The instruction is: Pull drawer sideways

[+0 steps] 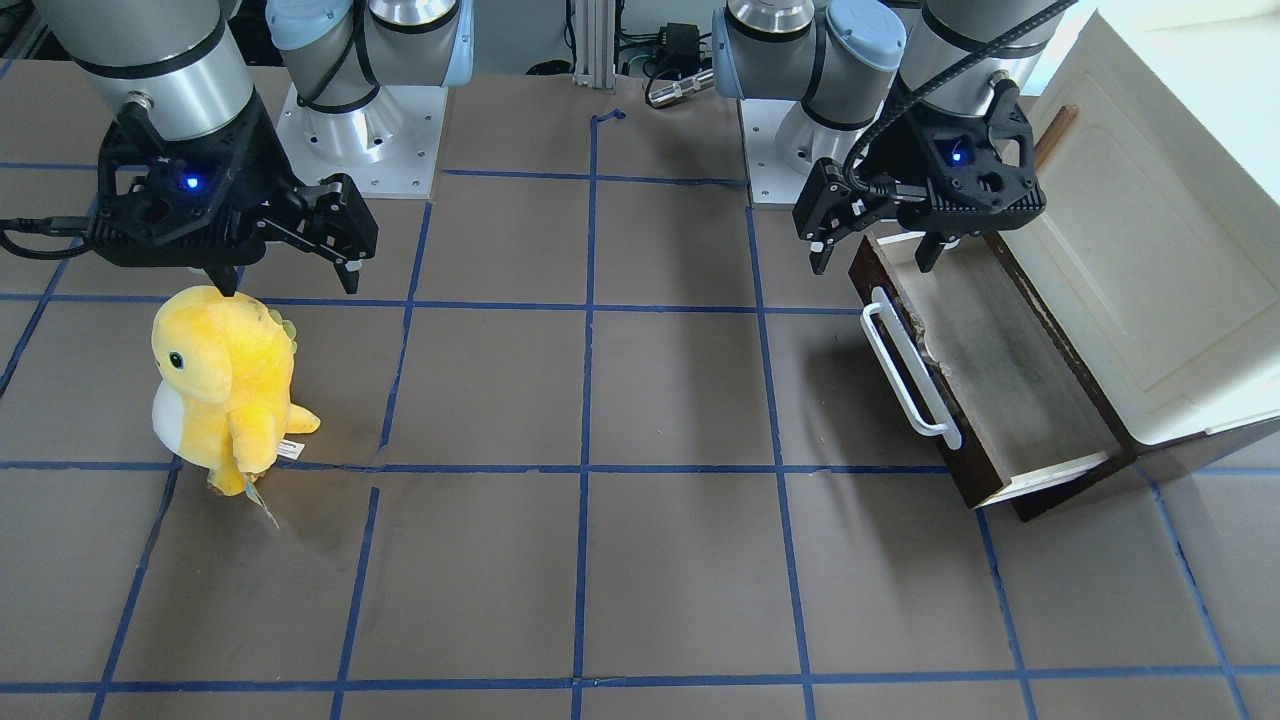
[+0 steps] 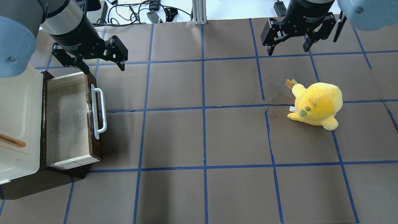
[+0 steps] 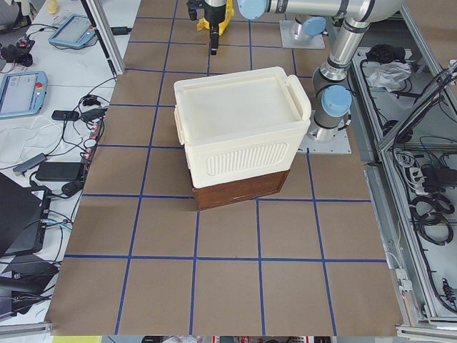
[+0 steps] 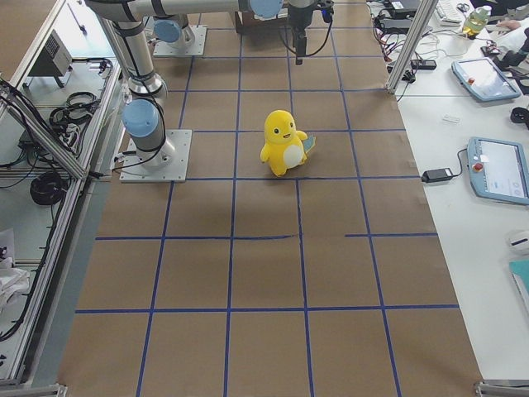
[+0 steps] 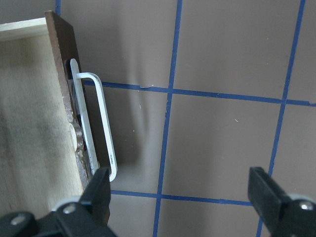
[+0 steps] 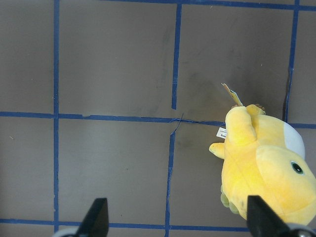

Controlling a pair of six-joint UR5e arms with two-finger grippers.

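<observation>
Overhead exterior view shows a big brown table with blue tape lines. On the robot's left side of it sits a cream-white cabinet.

The drawer is at the bottom of that cabinet. It sticks out a long way toward the middle of the table, and its pale inside shows and looks empty. So I think the pull is mostly done, or all done. I cannot tell if it can slide out any more.

The left gripper hangs over the far end of the drawer front. Its two fingers are spread wide apart and hold nothing. One finger is over the drawer's end and the other is over the table past the handle.

The right gripper is well away on the other side. Its fingers are wide apart too, with nothing in them.

A yellow plush toy stands near the right gripper, not touched.

The long white handle on the drawer front has nothing on it. If more pull is needed, the left gripper must first come down and close on that handle.
</observation>
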